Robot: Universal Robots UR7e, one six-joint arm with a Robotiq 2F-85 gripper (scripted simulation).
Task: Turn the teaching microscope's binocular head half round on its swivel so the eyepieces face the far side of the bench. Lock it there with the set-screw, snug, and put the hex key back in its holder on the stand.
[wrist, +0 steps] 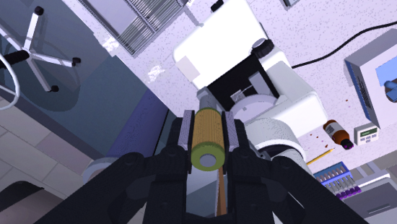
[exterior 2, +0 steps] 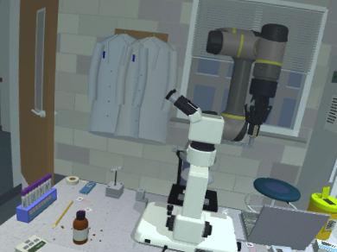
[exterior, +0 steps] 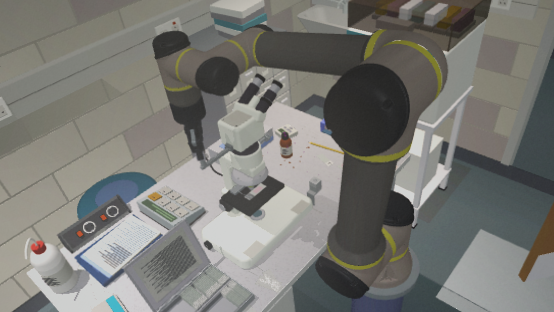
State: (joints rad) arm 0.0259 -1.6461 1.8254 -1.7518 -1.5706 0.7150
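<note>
My gripper (wrist: 206, 130) hangs beside the microscope's neck, its two fingers clamped on the ribbed yellow handle of the hex key (wrist: 207, 139). In the side camera the gripper (exterior: 201, 159) holds the key (exterior: 216, 156) upright, its shaft pointing down toward the bench. The white microscope (exterior: 248, 200) stands in the middle of the bench. Its two black eyepieces (exterior: 263, 93) angle up and away from the laptop end of the bench. The small grey holder stand (exterior: 314, 186) sits on the bench by the microscope's base.
Behind the bench runs a tiled wall, with lab coats (exterior 2: 131, 86) and a window. A brown bottle (exterior: 285, 145), a pencil (exterior: 326, 147), a calculator (exterior: 171, 204), a laptop (exterior: 172, 264) and a squeeze bottle (exterior: 49, 265) lie around the microscope. A blue stool (exterior 2: 276, 190) stands off the bench.
</note>
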